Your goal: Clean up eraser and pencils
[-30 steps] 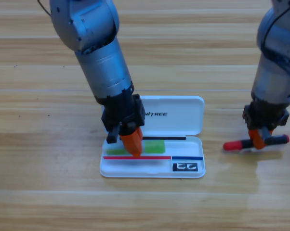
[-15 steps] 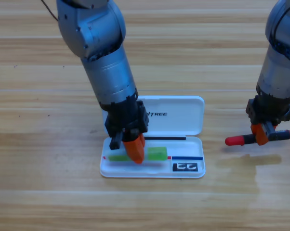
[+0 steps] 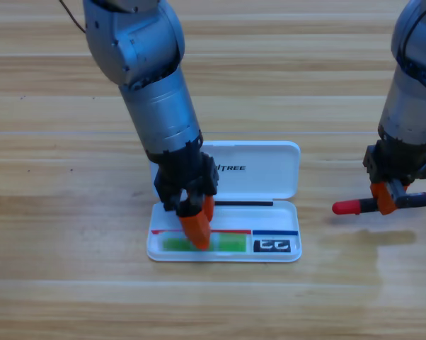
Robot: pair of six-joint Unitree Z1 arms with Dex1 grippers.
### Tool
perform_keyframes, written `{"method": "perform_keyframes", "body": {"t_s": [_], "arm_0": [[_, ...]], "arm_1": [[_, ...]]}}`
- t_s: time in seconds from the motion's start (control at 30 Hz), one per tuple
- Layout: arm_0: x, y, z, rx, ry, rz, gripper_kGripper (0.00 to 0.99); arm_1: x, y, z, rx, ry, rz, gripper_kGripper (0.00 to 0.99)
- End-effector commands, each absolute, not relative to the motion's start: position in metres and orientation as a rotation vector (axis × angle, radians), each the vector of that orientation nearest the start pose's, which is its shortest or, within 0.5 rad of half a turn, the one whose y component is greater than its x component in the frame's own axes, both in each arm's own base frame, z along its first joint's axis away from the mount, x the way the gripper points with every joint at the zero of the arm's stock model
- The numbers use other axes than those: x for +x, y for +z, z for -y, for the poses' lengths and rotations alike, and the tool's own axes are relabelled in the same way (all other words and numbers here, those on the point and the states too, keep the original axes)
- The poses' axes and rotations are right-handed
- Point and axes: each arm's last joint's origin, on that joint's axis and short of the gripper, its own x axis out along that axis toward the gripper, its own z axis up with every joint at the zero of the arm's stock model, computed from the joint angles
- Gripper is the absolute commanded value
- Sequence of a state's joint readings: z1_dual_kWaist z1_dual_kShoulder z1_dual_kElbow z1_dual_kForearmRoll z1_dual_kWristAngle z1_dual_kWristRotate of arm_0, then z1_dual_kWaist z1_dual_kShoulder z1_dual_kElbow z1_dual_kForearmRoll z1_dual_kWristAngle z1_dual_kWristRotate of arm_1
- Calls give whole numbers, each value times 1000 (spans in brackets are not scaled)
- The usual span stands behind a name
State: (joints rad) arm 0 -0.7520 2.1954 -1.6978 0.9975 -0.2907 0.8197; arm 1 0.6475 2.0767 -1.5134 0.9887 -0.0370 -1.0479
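The wooden table (image 3: 57, 283) is being looked down on from above. The left arm (image 3: 153, 92) is being reached down from the top left to the middle, and the right arm (image 3: 411, 92) is being held at the right edge.

The white case (image 3: 269, 177) is lying open in the middle of the table, with its lid folded back toward the top of the picture and its tray nearer the bottom.

The left gripper (image 3: 196, 237) is being pointed down into the tray, right over the green pencil (image 3: 231, 244). Its jaws are partly open.

The right gripper (image 3: 386, 202) is being held above the table, well apart from the case. Its jaws are being squeezed around the red-and-black pencil (image 3: 354, 206).

That pencil is being kept flat, running left to right, with its red cap pointing left toward the case.

The green pencil is lying flat in the front of the tray, running left to right along the case.

The eraser (image 3: 273, 246) is sitting in the tray's right front corner, just beside the green pencil.
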Motion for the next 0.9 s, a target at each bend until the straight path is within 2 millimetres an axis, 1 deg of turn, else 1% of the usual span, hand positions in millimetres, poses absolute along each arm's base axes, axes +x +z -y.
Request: {"method": "perform_keyframes", "body": {"t_s": [0.03, 0.13, 0.23, 0.27, 0.3, 0.37, 0.43, 0.5, 0.57, 0.63, 0.7, 0.83, 0.9], "arm_0": [[303, 192, 313, 951, -1453, -1182, 990], [303, 193, 312, 952, -1453, -1177, 990], [301, 197, 311, 952, -1453, -1170, 990], [300, 201, 310, 951, -1452, -1164, 990], [299, 205, 309, 952, -1454, -1152, 990], [294, 221, 302, 956, -1452, -1123, 990], [293, 242, 290, 947, -1437, -1096, 990], [293, 264, 269, 933, -1414, -1075, 990], [291, 287, 244, 918, -1387, -1047, 990], [287, 306, 215, 899, -1360, -1013, 990], [281, 319, 184, 878, -1323, -992, 990], [274, 329, 129, 825, -1260, -976, 990], [271, 327, 105, 800, -1252, -969, 990]], "arm_1": [[287, 254, -229, -1301, 1290, -1119, 0], [271, 270, -236, -1296, 1321, -1086, 0], [257, 283, -250, -1307, 1337, -1046, 0], [254, 286, -257, -1313, 1343, -1034, 0], [251, 286, -265, -1319, 1352, -1031, 0], [246, 286, -282, -1334, 1367, -1026, 0], [243, 283, -302, -1343, 1377, -1019, 0], [242, 276, -322, -1358, 1379, -1010, 0], [245, 267, -340, -1370, 1375, -1006, 0], [246, 258, -356, -1386, 1367, -998, 0], [249, 250, -369, -1392, 1365, -998, 0], [257, 235, -391, -1392, 1364, -1002, 0], [261, 228, -399, -1401, 1353, -999, 0]]}}
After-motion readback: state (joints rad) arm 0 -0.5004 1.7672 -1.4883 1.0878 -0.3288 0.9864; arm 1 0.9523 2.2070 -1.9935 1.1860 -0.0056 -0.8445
